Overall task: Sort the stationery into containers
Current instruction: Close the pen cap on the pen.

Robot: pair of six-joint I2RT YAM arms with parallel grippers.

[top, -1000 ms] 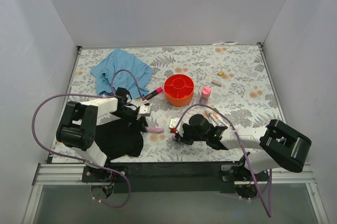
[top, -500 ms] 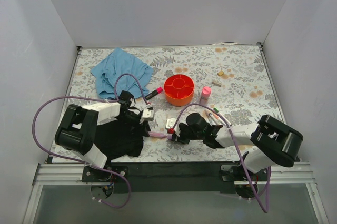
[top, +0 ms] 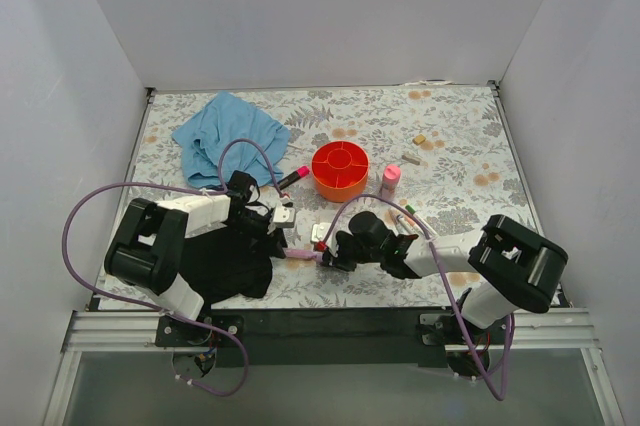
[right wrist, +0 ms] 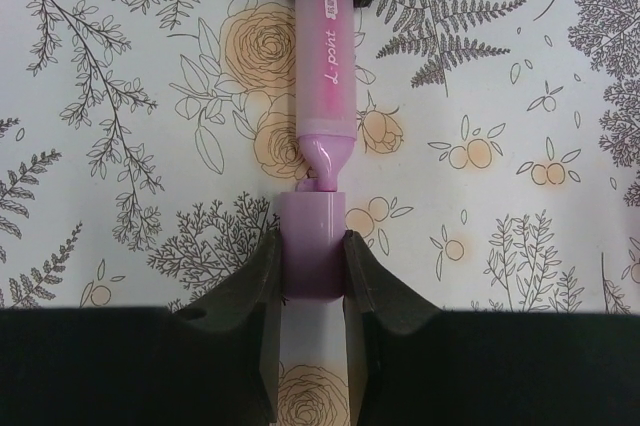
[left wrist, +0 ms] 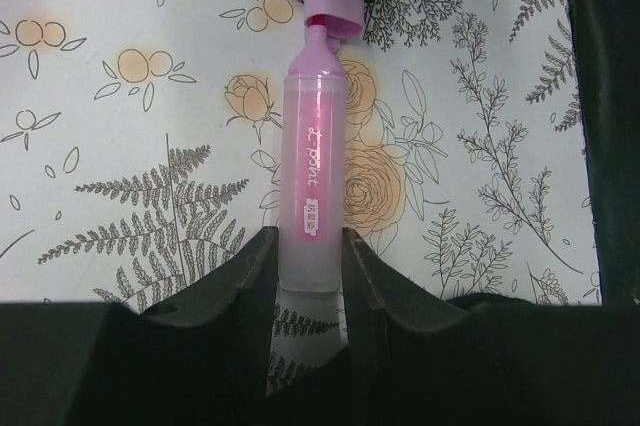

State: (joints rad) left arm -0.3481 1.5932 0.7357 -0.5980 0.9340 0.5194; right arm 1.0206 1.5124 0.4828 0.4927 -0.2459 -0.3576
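A lilac-pink stick (top: 297, 255) lies low over the table in front of the arms. My left gripper (top: 283, 243) is shut on its clear rear end (left wrist: 312, 166), which sits between my fingers (left wrist: 245, 271). My right gripper (top: 325, 259) is shut on the stick's lilac cap (right wrist: 312, 246). The cap's mouth meets the stick's tapered tip (right wrist: 322, 171). The orange divided bowl (top: 340, 170) stands behind, with a small pink bottle (top: 390, 180) to its right and a pink highlighter (top: 291, 178) to its left. Thin markers (top: 405, 218) lie partly hidden behind my right arm.
A blue cloth (top: 230, 136) lies at the back left. A black cloth (top: 230, 261) lies under my left arm at the front left. Two small bits (top: 421, 139) lie at the back right. White walls close three sides.
My right gripper has moved left with the lilac cap until it meets the stick's tip. My left gripper has shifted slightly right and forward with the stick.
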